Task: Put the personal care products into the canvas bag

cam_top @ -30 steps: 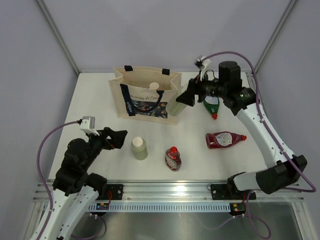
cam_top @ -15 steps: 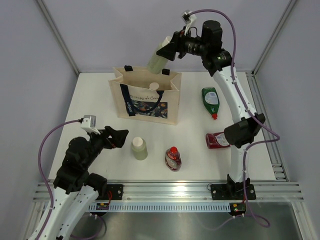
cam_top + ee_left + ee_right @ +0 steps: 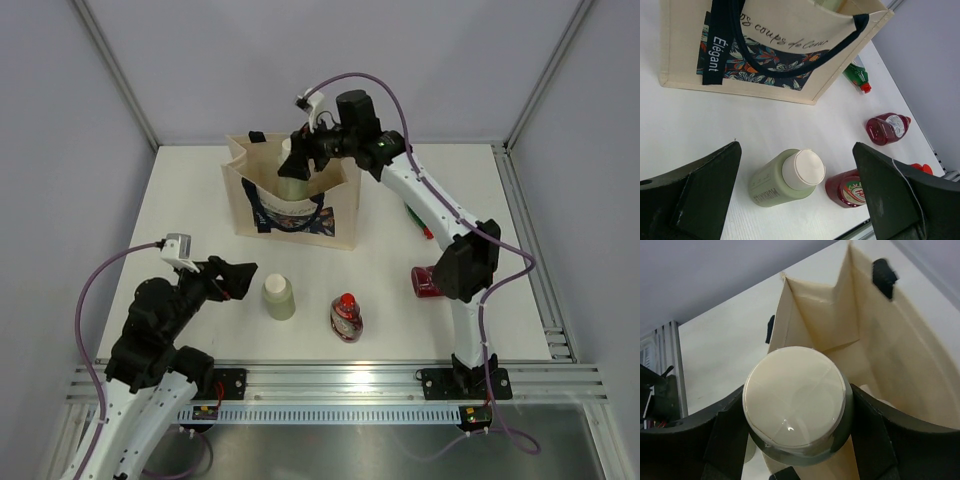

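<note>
Four bottles left on desk: grey-green bottle, red squeeze bottle, second red bottle, dark green bottle. Your right pincer is clenched on the fifth, a pale grey-green cylinder with cream cap, hanging over the open canvas bag. Not dropped yet. Left pincer released, near the grey-green bottle.

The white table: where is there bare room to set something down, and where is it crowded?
Bare table lies left of the canvas bag and in the near right corner. The front middle is crowded: a grey-green bottle, a red bottle beside it and a second red bottle. The right gripper, holding a pale bottle, hangs over the bag's mouth.
</note>
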Action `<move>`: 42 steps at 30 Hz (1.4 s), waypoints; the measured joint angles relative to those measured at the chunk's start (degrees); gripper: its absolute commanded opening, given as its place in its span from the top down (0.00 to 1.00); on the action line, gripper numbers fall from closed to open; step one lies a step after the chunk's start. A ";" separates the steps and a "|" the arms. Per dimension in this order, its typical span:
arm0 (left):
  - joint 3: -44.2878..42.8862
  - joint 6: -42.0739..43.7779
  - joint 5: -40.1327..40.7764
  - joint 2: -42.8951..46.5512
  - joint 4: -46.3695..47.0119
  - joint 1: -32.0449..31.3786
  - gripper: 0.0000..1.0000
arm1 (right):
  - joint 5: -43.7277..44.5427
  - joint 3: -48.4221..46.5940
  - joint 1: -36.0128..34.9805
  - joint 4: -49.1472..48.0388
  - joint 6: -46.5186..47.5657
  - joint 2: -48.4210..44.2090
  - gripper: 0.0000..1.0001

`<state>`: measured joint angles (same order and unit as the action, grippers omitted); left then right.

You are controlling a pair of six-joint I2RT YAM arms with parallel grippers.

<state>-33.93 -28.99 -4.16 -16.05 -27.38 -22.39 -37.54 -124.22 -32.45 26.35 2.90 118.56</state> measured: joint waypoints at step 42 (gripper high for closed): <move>4.46 -6.12 -4.17 -8.81 -1.95 -0.76 0.01 | -0.22 -7.41 -3.58 9.20 13.16 3.23 0.01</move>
<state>-29.47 -35.11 -8.34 -24.86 -29.32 -23.16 -37.76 -131.63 -36.03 35.55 16.05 121.80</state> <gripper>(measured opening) 0.984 0.993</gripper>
